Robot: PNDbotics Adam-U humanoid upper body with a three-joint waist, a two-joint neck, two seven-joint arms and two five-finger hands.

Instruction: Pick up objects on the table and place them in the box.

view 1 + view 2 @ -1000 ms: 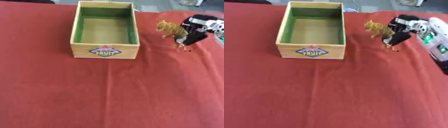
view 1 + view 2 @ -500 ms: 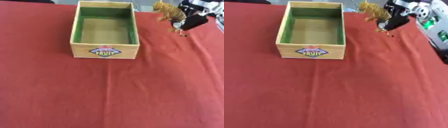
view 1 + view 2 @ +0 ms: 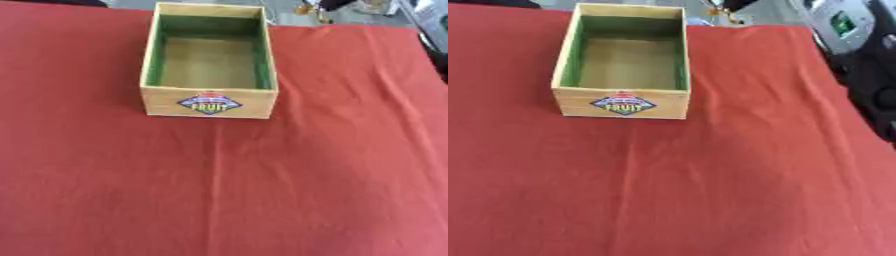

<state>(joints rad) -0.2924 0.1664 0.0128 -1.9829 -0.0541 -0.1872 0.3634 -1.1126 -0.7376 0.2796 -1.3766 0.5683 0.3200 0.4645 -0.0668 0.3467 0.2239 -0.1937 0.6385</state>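
Wooden green-lined fruit box (image 3: 209, 65) w/ nothing inside yet. Small tan toy (image 3: 304, 8) aloft at top edge; right hand (image 3: 737, 4) barely visible, grip can't tell. Drop-in left.

Matt wood box (image 3: 208, 102) w/ green-painted inside, on creased red cloth (image 3: 306, 175).

At the top edge the right hand (image 3: 737, 4) is almost wholly cut off, its fingers unreadable. Just small yellowish legs (image 3: 308, 9) dangle there, blurred, beyond the box's far corner.
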